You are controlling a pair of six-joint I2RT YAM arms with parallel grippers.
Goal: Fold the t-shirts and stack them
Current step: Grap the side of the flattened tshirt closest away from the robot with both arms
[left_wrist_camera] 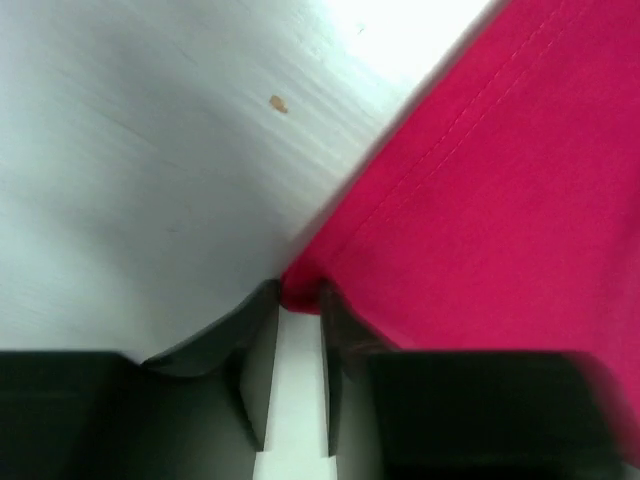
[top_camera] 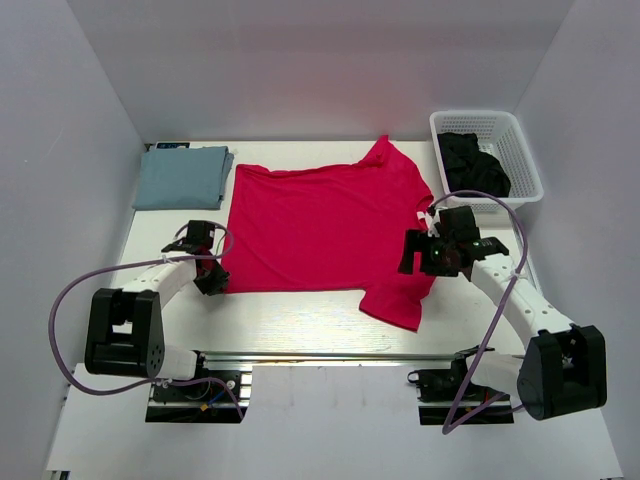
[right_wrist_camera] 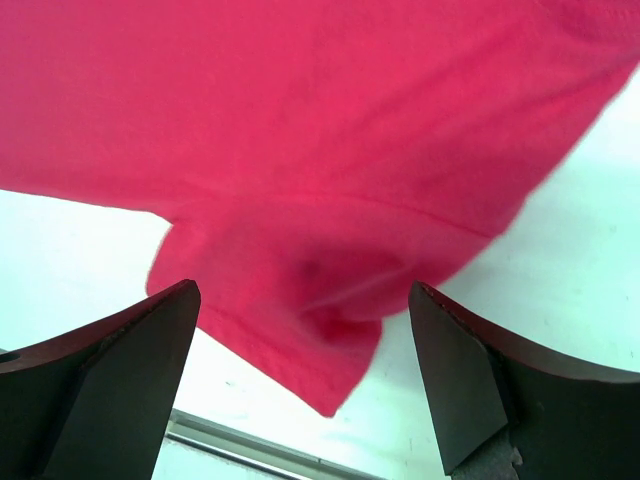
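While flat, red t-shirt (top_camera: 320, 225): hem leftward.

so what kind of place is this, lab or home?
Likely a lab test cell: white panels wall in the table, left arm and right arm bolted at its near edge, laundry props: red t-shirt, folded blue-grey t-shirt, basket.

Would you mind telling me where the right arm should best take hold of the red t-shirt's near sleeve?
Probably the near sleeve at its cuff edge, from straight above, where the open right gripper hovers. The red t-shirt lies flat on the table and that sleeve juts out free, edges exposed.
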